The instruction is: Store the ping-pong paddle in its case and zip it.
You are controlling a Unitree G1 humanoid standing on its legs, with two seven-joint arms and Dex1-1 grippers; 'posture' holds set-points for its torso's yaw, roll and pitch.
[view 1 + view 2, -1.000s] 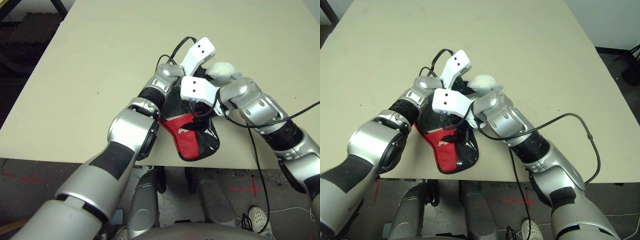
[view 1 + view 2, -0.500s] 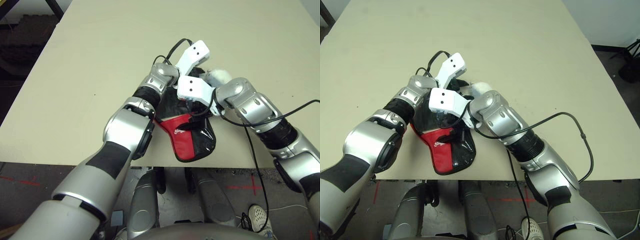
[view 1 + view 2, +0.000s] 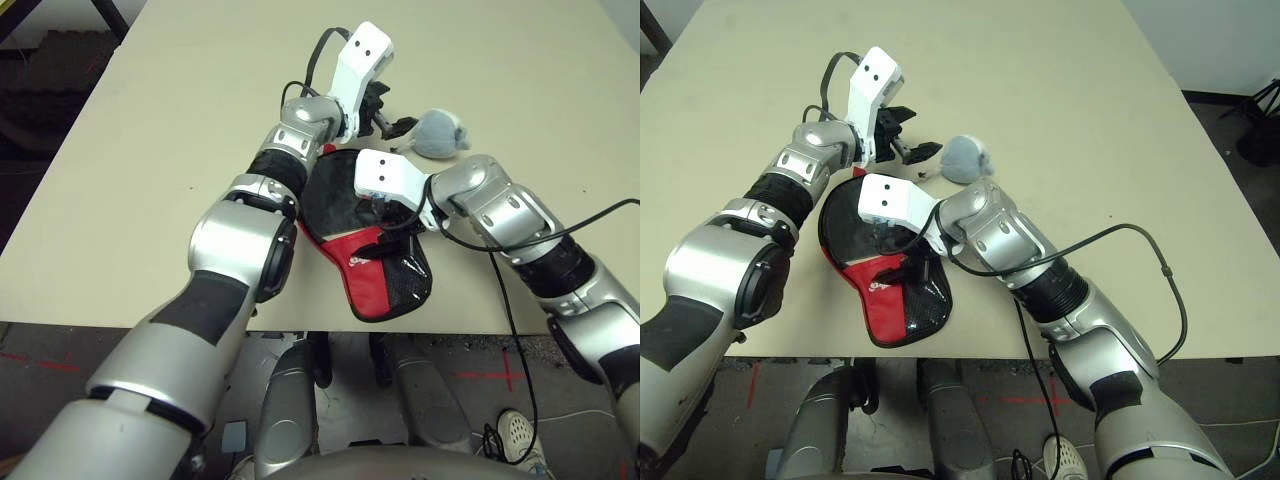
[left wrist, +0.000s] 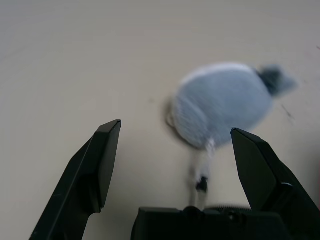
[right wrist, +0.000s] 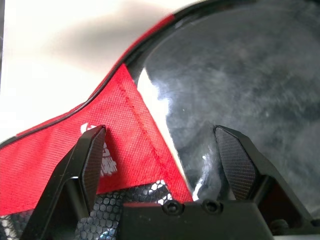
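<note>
The black and red case (image 3: pixel 375 278) lies flat at the table's front edge, and its narrow red end stops just short of that edge. My right gripper (image 3: pixel 386 232) hangs open just over the case, one finger above the red fabric (image 5: pixel 130 135) and the other above the glossy black round part (image 5: pixel 235 75). My left gripper (image 3: pixel 911 134) is open and empty, raised beyond the case's far rim, with the grey-blue pouch (image 4: pixel 222 110) lying on the table in front of it. The ping-pong paddle is hidden; I cannot tell it apart from the case's black face.
The small grey-blue pouch (image 3: pixel 438 133) with its string lies on the beige table (image 3: pixel 190 90) just past the case, to its right. A black cable (image 3: pixel 1140 240) loops off my right forearm. The table's front edge runs just in front of the case.
My left gripper has opened, let go at the case's far rim and lifted away beyond it, uncovering the pouch. The right gripper stays open over the case.
</note>
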